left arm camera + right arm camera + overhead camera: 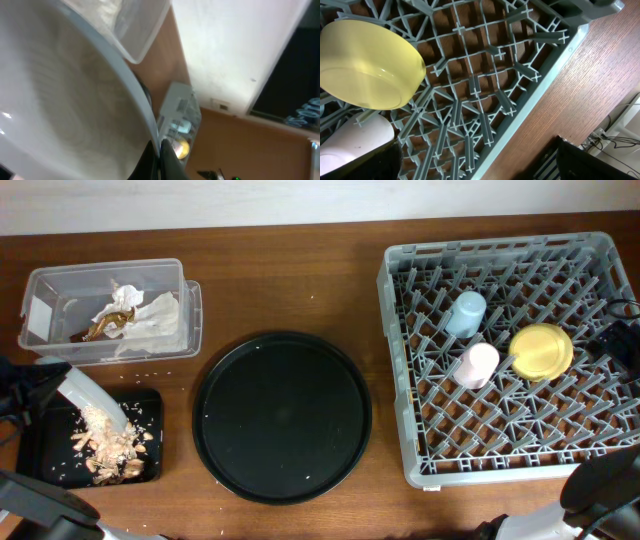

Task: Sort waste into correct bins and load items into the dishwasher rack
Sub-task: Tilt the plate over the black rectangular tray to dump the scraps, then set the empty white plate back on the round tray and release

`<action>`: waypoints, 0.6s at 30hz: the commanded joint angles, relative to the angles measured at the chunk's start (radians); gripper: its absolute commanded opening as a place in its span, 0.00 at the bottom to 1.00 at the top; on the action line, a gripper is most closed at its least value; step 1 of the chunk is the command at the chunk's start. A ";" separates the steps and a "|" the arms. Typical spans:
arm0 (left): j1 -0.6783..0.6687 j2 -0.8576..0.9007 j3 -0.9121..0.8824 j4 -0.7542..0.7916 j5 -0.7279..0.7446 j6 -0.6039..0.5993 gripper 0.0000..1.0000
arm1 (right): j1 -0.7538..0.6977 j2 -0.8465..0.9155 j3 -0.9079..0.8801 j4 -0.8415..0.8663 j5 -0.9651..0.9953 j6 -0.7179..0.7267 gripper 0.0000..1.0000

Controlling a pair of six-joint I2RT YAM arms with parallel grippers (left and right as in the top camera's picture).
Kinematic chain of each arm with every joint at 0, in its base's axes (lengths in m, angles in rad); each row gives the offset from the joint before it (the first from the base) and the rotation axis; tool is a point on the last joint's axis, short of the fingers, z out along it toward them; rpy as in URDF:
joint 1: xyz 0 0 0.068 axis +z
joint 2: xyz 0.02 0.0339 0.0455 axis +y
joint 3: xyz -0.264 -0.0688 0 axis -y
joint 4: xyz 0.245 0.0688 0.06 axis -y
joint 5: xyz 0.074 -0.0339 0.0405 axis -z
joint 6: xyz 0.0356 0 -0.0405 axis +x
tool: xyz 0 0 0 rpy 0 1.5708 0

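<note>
Holding the pale grey plate [88, 392] by its upper rim, the left gripper [48, 380] is pressed together on the thin edge. The plate hangs steeply tilted, with its lower edge over the shallow black tray [40, 455] at the near-left corner of the counter [290, 280]. In the left wrist view the plate fills the left part of the frame, and dark fingers [161, 159] show at its rim.

A heap of beige-brown food scraps [110, 445] lies in the black tray, directly below the plate's lower edge. A few small crumbs lie on the counter just beside the tray.

The clear tub [45, 285] stands behind the black tray. It contains crumpled white napkins [155, 315] and a shiny gold-brown wrapper [105, 328].

The large round black tray [282, 417] sits at the centre of the counter, between the two bins and the rack.

The grey dishwasher rack [395, 360] occupies the right side. It holds:
- the light-blue cup [465, 313], toward the far side;
- the pink cup [477, 365], just in front of the blue cup;
- the yellow bowl [541, 351], just beside the pink cup and tilted among the pegs.

The right gripper [477, 150] hovers above the rack near its right rim, close to the bowl. Its fingers are spread wide with only the pegs below them.
</note>
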 commanded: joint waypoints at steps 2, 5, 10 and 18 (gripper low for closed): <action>0.006 -0.015 0.017 -0.118 0.116 0.173 0.01 | -0.004 0.012 -0.003 0.000 0.005 0.009 0.99; 0.006 -0.014 0.016 -0.126 0.110 0.185 0.01 | -0.004 0.012 -0.003 0.000 0.005 0.009 0.99; 0.008 -0.019 0.008 -0.132 0.107 0.184 0.00 | -0.004 0.012 -0.003 0.000 0.005 0.009 0.99; -0.182 -0.186 -0.063 -0.133 -0.077 0.108 0.00 | -0.004 0.012 -0.003 0.000 0.005 0.009 0.99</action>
